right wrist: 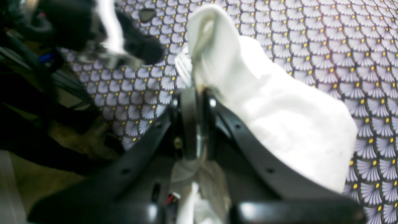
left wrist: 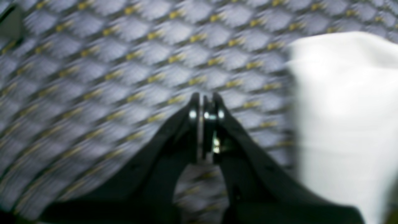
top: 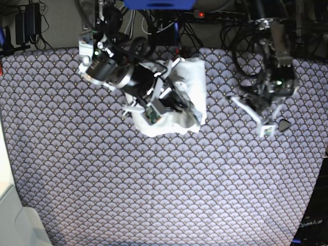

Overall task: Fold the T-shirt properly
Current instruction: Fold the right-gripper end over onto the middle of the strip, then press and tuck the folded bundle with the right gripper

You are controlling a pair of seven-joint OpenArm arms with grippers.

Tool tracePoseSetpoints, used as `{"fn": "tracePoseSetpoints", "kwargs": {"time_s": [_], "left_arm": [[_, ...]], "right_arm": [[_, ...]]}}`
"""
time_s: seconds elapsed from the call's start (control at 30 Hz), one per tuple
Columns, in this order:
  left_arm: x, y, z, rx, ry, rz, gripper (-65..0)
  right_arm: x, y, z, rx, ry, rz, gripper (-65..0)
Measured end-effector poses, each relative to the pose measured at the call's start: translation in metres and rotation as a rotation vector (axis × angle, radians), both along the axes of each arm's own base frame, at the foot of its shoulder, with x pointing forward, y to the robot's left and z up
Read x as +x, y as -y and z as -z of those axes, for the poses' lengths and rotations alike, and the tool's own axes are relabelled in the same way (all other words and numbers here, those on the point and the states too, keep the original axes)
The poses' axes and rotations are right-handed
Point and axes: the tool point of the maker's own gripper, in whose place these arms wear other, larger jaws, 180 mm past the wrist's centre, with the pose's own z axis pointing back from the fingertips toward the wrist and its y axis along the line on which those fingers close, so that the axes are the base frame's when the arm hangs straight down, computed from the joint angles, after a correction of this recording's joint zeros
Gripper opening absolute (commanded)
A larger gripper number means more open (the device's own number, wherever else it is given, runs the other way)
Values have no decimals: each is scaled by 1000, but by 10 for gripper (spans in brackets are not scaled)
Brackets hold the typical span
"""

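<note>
Already the shirt sits as a compact, bundled packet rather than a spread garment, so by my judgement the main folds are done and only a last tuck or a tidy-up is left; whether the packet is neat I cannot tell, since the right arm covers much of it. The right gripper is pinched on a fold of the white cloth, which rises in a peak just beyond its fingertips and runs off to its right side; a bit of cloth also shows below the jaws, near the wrist. The left gripper is clenched on nothing and hangs above bare tablecloth, with the shirt's edge off to its right and well apart from its tips; its view is blurred.

The tablecloth is purple-grey with a scallop pattern and small yellow dots; it covers nearly the whole surface and lies flat. A small dark object rests on it just beside the left arm. Behind the arms run tangled cables against a dark back wall; a pale edge shows at the near corner.
</note>
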Motion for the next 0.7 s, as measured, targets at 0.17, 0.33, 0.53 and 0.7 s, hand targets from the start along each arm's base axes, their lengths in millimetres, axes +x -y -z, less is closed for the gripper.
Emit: {"fn": "tracePoseSetpoints", "kwargs": {"time_s": [0.17,0.33,0.53,0.7], "left_arm": [[-28,-33,2,47,-32,-64,-645],[-37,-52,-15,84,10,-109,-645],[-38,-56,-20,92,22,-119,-645],[-38,-57,-20,93,23,-120,-645]], "right_arm": [[6,-3,8,-5,-20,-11,-650],[14,-3,4,-7,1,-11,-631],[6,-21,13,-4,-28,-70,-546],[-6,-44,22,8,-62,-144,-522]]}}
